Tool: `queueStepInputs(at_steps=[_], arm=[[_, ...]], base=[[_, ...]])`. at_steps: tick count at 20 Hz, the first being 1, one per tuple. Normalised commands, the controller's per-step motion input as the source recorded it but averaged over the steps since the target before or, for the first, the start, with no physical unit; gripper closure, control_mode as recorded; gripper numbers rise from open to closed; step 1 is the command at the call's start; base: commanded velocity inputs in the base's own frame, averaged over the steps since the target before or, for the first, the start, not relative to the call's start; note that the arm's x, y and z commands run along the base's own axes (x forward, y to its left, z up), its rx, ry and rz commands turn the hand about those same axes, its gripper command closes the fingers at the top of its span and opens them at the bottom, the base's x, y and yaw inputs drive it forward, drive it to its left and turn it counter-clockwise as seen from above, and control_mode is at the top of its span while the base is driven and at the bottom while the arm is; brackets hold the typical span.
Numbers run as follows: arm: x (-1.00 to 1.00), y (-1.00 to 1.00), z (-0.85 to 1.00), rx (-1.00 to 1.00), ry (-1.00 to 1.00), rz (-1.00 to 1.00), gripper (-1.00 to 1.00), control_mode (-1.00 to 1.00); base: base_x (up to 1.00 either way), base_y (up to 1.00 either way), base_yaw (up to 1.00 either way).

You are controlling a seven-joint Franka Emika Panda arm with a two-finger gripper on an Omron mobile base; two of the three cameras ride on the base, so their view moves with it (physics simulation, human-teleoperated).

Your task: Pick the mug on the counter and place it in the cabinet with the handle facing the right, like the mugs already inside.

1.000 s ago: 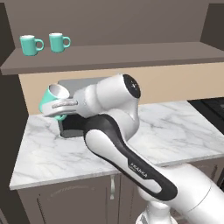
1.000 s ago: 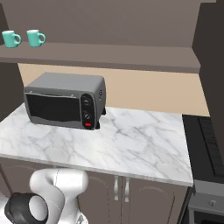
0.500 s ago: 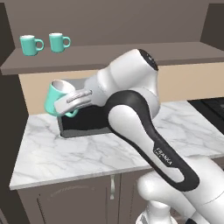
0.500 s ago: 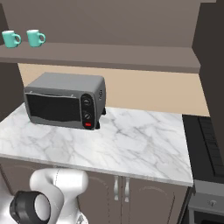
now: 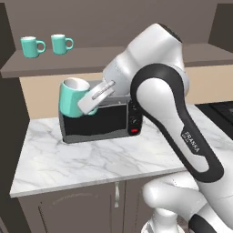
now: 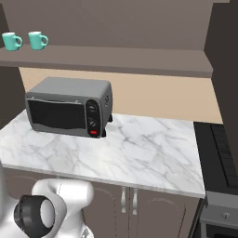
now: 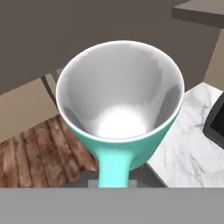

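My gripper (image 5: 94, 97) is shut on the teal mug (image 5: 72, 97) and holds it in the air, tilted, in front of the left end of the toaster oven and below the cabinet shelf (image 5: 104, 60). In the hand view the mug (image 7: 120, 100) shows its white inside, with the handle (image 7: 113, 171) pointing toward the hand; the fingertips are hidden behind it. Two matching teal mugs (image 5: 32, 46) (image 5: 60, 43) stand at the shelf's left end, handles to the right, and appear again as mugs (image 6: 11, 41) (image 6: 37, 40) in the right base view. The marble counter (image 5: 100, 161) lies beneath.
A grey toaster oven (image 6: 69, 107) stands at the counter's back left, right behind the held mug. A dark stove (image 6: 223, 153) borders the counter's right end. The shelf (image 6: 125, 59) has free length to the right of the two mugs. Dark side walls close both ends.
The arm has raised its elbow and carried the mug to the right and slightly upward, from left of the toaster oven to in front of its left end.
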Motion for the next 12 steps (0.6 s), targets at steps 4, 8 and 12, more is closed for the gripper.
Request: queueStepInputs(at_steps=[4,8,12], arm=[[0.0,-0.23,0.0,-0.08,-0.13,0.07,1.0,-1.0],[-0.01,-0.14,0.0,0.0,-0.2,0.06,1.0,-1.0],[0.0,-0.22,0.0,0.0,-0.2,0.04,1.0,-1.0]], base=[[0.0,0.0,0.0],[0.0,0.0,0.0],[0.0,0.0,0.0]])
